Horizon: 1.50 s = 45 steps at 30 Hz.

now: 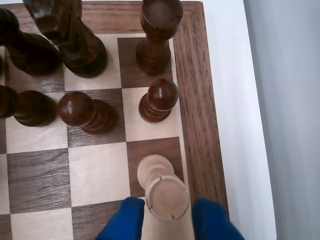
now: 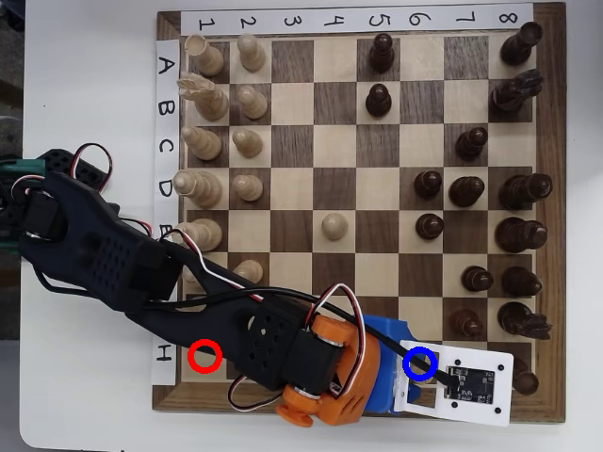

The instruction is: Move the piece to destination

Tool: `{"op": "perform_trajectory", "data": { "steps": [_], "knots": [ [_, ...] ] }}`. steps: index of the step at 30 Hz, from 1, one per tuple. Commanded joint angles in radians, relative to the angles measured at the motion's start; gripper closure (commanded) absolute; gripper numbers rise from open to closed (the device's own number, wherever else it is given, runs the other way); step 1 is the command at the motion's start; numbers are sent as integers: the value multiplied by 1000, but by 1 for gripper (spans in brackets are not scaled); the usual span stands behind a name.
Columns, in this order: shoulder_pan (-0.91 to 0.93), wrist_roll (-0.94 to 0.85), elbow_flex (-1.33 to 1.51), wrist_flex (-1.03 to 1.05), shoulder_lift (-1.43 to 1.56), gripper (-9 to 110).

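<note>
Board: wooden chessboard [image 2: 283,400], numbered and lettered edges.
Dark pieces: dark brown pieces [image 2: 516,190] massed at the overhead view's right.
Marker: red ring [image 2: 204,357] near H.

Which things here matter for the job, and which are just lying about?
Job: pale rook, between the tool's open fingers; dark square under it.
Lying about: dark pawn, dark rook, lone pale pawn.

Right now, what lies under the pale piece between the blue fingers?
A dark square by the board's border shows beneath the pale piece between the fingers. The piece covers the spot below it, so contact with the square cannot be seen.
</note>
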Motion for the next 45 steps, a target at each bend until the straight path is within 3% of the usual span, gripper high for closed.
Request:
{"op": "perform_trajectory", "data": {
  "steps": [1, 8, 14, 18, 21, 27, 34, 39, 45],
  "knots": [
    [-38, 49, -49, 18, 179, 78],
    [-51, 32, -21, 150, 339, 76],
    [-60, -38, 44, 233, 676, 88],
    [-35, -167, 78, 241, 904, 100],
    [23, -347, 206, 222, 1094, 101],
    [314, -867, 686, 160, 1460, 101],
    [699, -1236, 1218, -74, 1824, 101],
    [971, -1408, 1763, -258, 2155, 101],
    [1203, -1474, 2203, -287, 2467, 101]
  ]
}}
